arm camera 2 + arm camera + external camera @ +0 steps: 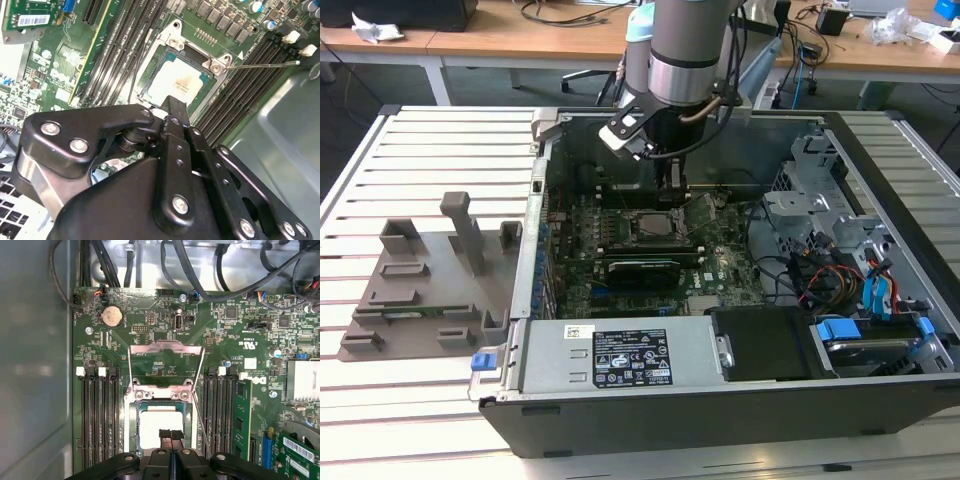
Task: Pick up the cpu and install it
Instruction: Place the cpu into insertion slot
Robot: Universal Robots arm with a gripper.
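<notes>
white slatted table [420, 150] with wooden desks [520, 40] behind it; on the table, an open dark computer case [720, 400] lying on its side, and on the exterior view's left a grey moulded fixture [430, 290] with upright posts.

item 1, gripper [171, 434]: black, of angular linked plates with bright screw heads; reaches down into the case from the silver-grey arm [685, 45]; its two narrow fingers are pressed together with only a thin seam between them and nothing clamped; the tips sit right over one edge of the cpu; whether they touch it cannot be told.

item 2, cpu [150, 427]: small flat square with a pale silvery matt top and a thin darker rim; lies level inside the socket on the motherboard, under the fingertips.

item 3, motherboard [150, 320]: green, densely printed; round metal coin cell [111, 316] near one corner; long black memory slots [97, 415] with white clips on both sides of the socket; one green memory module [243, 415] seated.

item 4, socket load plate [166, 347]: bright stamped metal frame, swung up open beside the cpu; thin wire lever [200, 425] beside it.

item 5, black cables [200, 270]: glossy and looped along the board's edge.
</notes>
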